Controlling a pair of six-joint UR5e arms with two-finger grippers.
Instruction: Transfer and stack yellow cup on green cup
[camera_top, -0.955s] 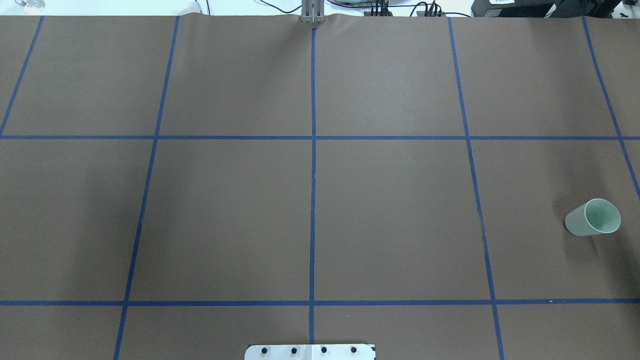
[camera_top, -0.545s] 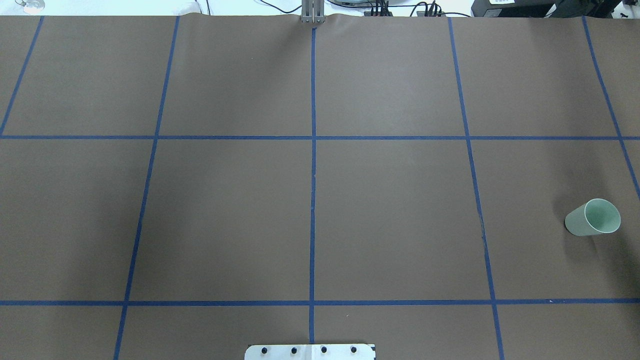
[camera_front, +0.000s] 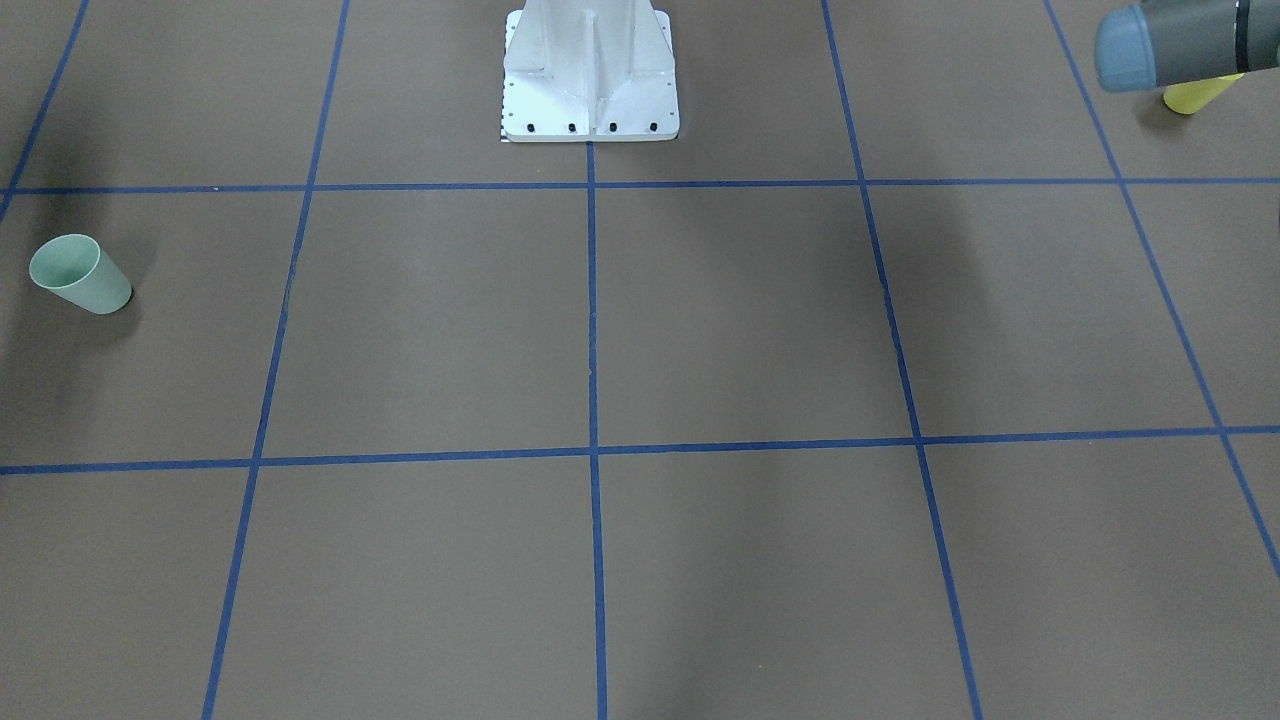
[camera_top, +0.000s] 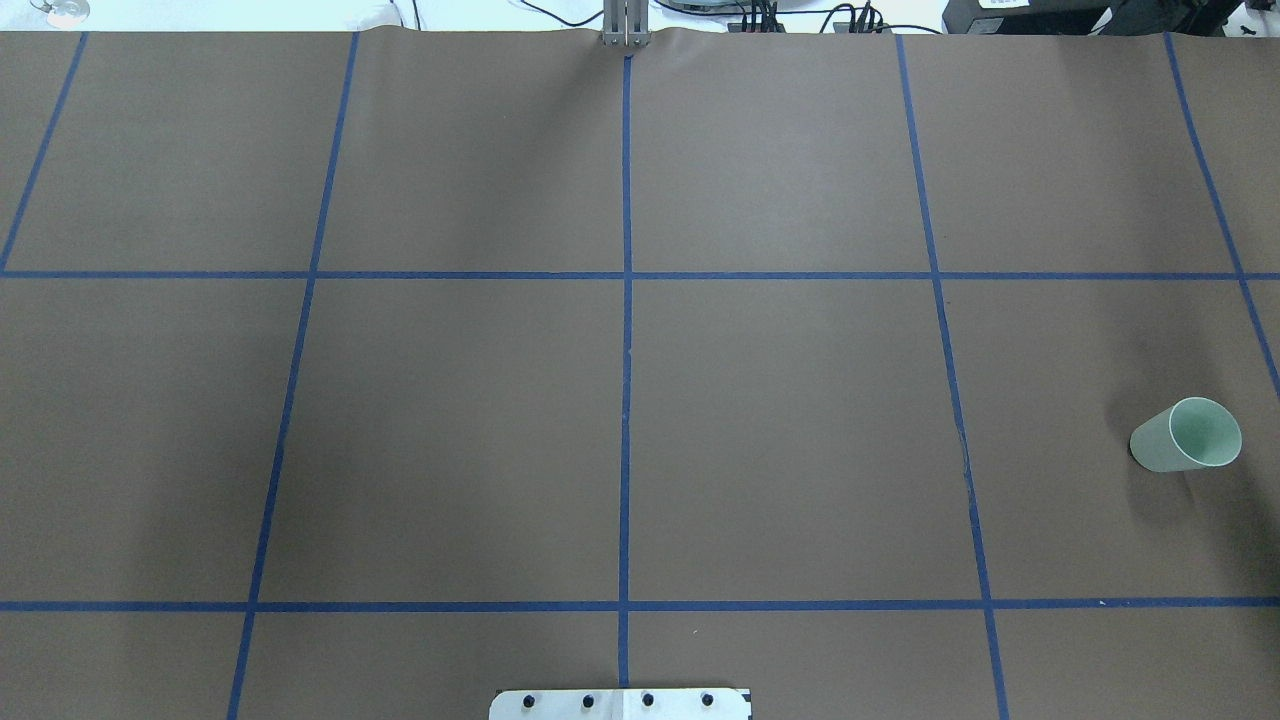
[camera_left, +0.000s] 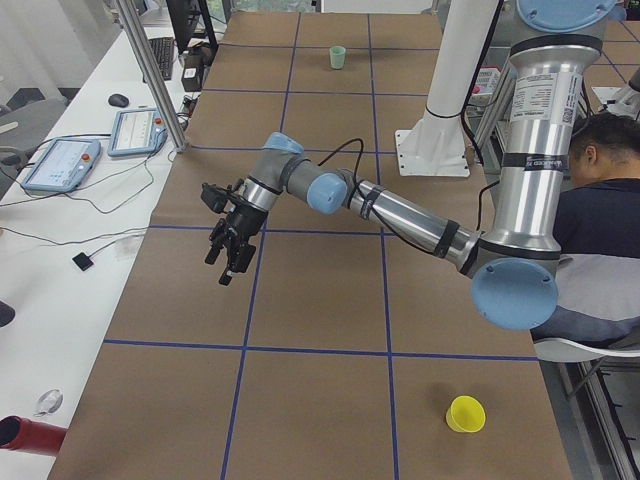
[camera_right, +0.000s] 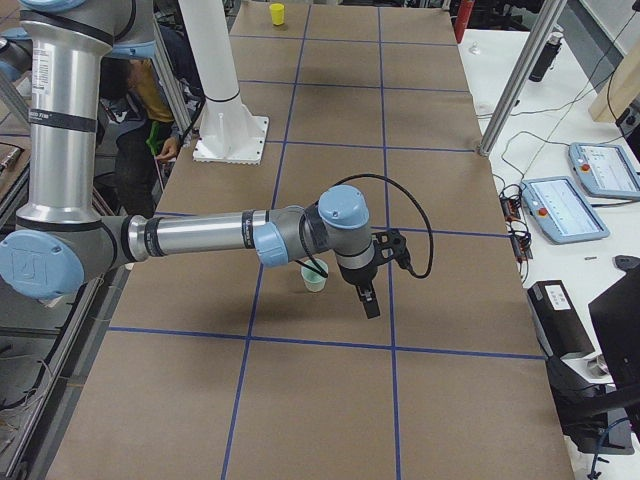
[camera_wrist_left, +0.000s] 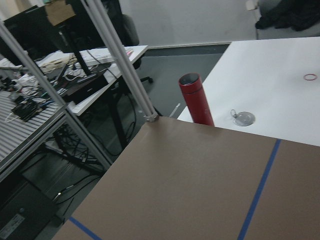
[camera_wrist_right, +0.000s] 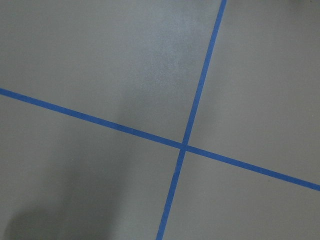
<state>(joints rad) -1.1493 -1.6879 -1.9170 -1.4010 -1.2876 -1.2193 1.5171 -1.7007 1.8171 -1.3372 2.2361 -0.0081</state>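
Risk: yellow cup (camera_left: 465, 413) stands well apart from left hand (camera_left: 220, 268), needing a long reach that could tip it; green cup (camera_right: 315, 278) sits near right hand (camera_right: 367, 300), liable to knocks; left hand is open; whether right hand is open cannot be told.

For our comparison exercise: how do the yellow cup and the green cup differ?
Colour: the yellow cup is bright yellow, the green cup pale mint. Place: the yellow cup stands on the robot's left side, the green cup on its right. Both are upright and tapered.
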